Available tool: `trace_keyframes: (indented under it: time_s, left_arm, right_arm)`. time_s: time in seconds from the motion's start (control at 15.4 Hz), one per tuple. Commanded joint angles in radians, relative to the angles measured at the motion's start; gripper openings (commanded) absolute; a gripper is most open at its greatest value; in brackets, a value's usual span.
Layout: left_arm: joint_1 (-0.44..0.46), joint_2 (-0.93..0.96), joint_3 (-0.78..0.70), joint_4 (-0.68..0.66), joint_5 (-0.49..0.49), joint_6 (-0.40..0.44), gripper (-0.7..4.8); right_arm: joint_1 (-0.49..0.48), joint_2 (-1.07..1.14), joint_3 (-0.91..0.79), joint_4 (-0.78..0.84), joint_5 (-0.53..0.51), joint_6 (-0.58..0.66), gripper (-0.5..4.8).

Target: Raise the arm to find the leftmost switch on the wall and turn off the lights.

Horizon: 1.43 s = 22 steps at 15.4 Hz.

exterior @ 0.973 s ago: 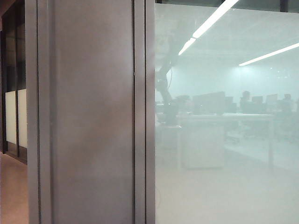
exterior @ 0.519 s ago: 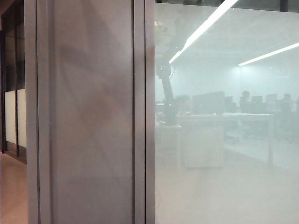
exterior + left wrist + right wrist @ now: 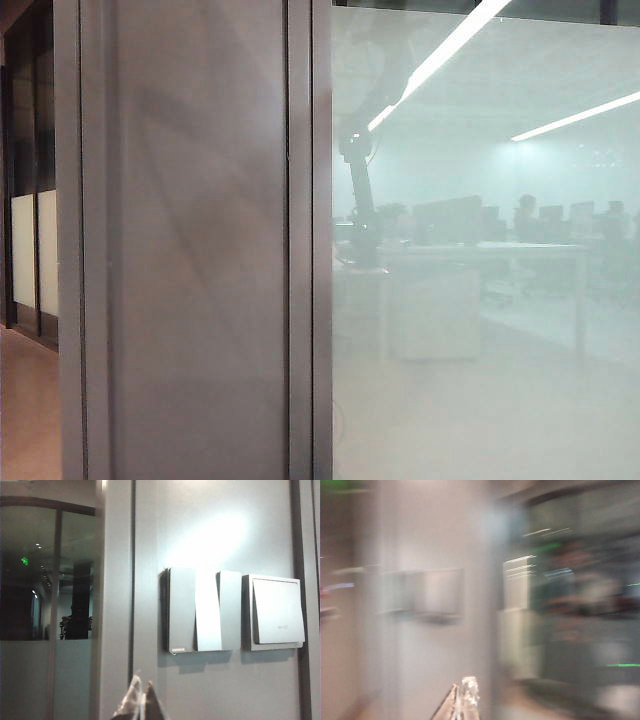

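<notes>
In the left wrist view a grey wall carries a three-rocker switch panel (image 3: 205, 611). Its leftmost switch (image 3: 181, 610) is the darker rocker at the panel's edge. My left gripper (image 3: 141, 700) is shut and empty, pointing at the wall below and short of the panel. The right wrist view is motion-blurred: the switch panel (image 3: 427, 592) shows as a pale smear, and my right gripper (image 3: 463, 697) looks shut, with nothing in it. In the exterior view the arm (image 3: 358, 185) appears only as a hazy dark reflection in frosted glass, reaching up to the top edge.
A separate single switch plate (image 3: 275, 612) sits beside the three-rocker panel. A grey metal pillar (image 3: 200, 250) fills the left of the exterior view, with frosted glass (image 3: 480, 380) beside it. Dark glass panes (image 3: 50, 580) border the switch wall.
The arm's reflection in the glass holds much the same pose: its lower link still stands nearly upright and its upper link reaches up toward the top of the view.
</notes>
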<state>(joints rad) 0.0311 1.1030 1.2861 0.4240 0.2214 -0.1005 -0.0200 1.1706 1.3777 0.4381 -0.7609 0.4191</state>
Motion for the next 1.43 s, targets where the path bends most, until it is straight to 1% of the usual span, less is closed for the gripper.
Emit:
trace_keyframes:
  time_s: [0.06, 0.19, 0.26, 0.32, 0.39, 0.52, 0.58, 0.65, 0.71, 0.84, 0.91, 0.97, 1.1, 1.23, 1.36, 1.43]
  left_arm:
    - [0.000, -0.002, 0.008, 0.012, 0.008, -0.003, -0.05]
    - [-0.007, 0.009, 0.009, 0.039, 0.017, -0.017, -0.05]
    - [-0.018, 0.018, 0.011, 0.079, 0.028, -0.018, -0.05]
    - [-0.032, 0.041, 0.016, 0.157, 0.027, -0.045, -0.05]
    - [-0.058, 0.095, 0.069, 0.195, 0.029, -0.077, -0.05]
    - [-0.082, 0.155, 0.157, 0.179, 0.033, -0.077, -0.05]
    - [-0.090, 0.216, 0.256, 0.175, 0.060, -0.079, -0.05]
    - [-0.093, 0.270, 0.345, 0.166, 0.071, -0.099, -0.05]
    - [-0.103, 0.304, 0.404, 0.135, 0.071, -0.098, -0.05]
    - [-0.103, 0.358, 0.492, 0.086, 0.071, -0.098, -0.05]
    - [-0.103, 0.380, 0.518, 0.089, 0.071, -0.098, -0.05]
    - [-0.103, 0.429, 0.574, 0.093, 0.071, -0.095, -0.05]
    - [-0.103, 0.483, 0.624, 0.095, 0.065, -0.094, -0.05]
    - [-0.103, 0.502, 0.627, 0.098, 0.059, -0.094, -0.05]
    - [-0.103, 0.512, 0.627, 0.099, 0.026, -0.090, -0.05]
    - [-0.103, 0.515, 0.627, 0.101, -0.012, -0.089, -0.05]
  right_arm:
    - [0.037, -0.003, 0.006, 0.032, -0.084, 0.053, -0.01]
    - [0.039, -0.003, 0.006, 0.038, -0.103, 0.053, -0.01]
    - [0.050, -0.003, 0.006, 0.038, -0.124, 0.058, -0.01]
    - [0.060, -0.003, 0.006, 0.038, -0.154, 0.075, -0.01]
    - [0.060, -0.003, 0.005, 0.037, -0.163, 0.079, -0.01]
    - [0.063, -0.005, 0.006, 0.038, -0.163, 0.080, -0.01]
    - [0.071, -0.006, 0.006, 0.038, -0.163, 0.091, -0.01]
    - [0.074, -0.006, 0.006, 0.038, -0.163, 0.091, -0.01]
    - [0.074, -0.006, 0.006, 0.038, -0.163, 0.092, -0.01]
    - [0.074, -0.009, 0.006, 0.039, -0.163, 0.102, -0.01]
    - [0.076, -0.010, 0.006, 0.039, -0.164, 0.102, -0.01]
    - [0.080, -0.013, 0.006, 0.039, -0.164, 0.102, -0.01]
    - [0.080, -0.022, 0.006, 0.038, -0.167, 0.102, -0.01]
    - [0.080, -0.028, 0.006, 0.039, -0.167, 0.102, -0.01]
    - [0.080, -0.035, 0.006, 0.038, -0.181, 0.102, -0.01]
    - [0.080, -0.040, 0.005, 0.037, -0.187, 0.106, -0.01]
